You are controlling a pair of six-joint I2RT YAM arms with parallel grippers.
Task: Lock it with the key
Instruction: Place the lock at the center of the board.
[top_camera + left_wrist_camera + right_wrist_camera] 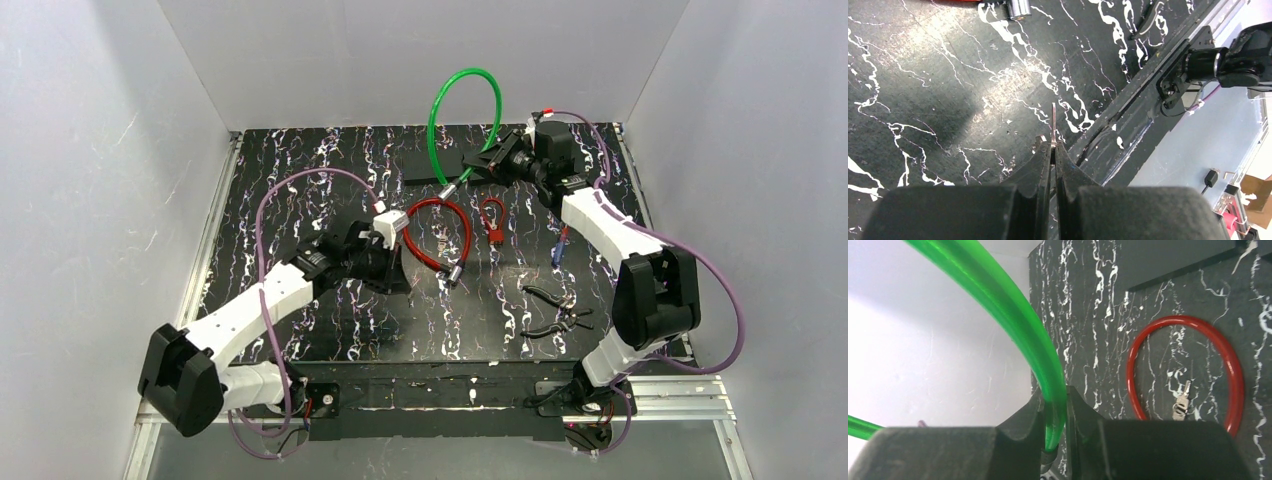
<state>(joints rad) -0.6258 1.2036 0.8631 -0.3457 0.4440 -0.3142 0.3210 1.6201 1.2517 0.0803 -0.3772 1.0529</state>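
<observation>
In the left wrist view my left gripper (pixel 1053 145) is shut on a thin metal key (pixel 1053 120), whose blade sticks out past the fingertips just above the black marbled table (pixel 938 90). From above, that gripper (pixel 395 275) sits left of centre, beside the red cable lock (pixel 440 235). At the back, my right gripper (pixel 487 160) is shut on one end of the green cable lock (pixel 465 85), its loop arching upward. The green cable (pixel 1048 360) runs between the right fingers (pixel 1055 405). Its silver end (pixel 447 190) hangs free.
A black block (pixel 435 165) lies at the back centre. A small red loop (pixel 492 218), a blue item (pixel 557 252) and black pliers (pixel 555 310) lie right of centre. A red loop (pixel 1135 355) with small keys (pixel 1182 402) inside shows in the right wrist view.
</observation>
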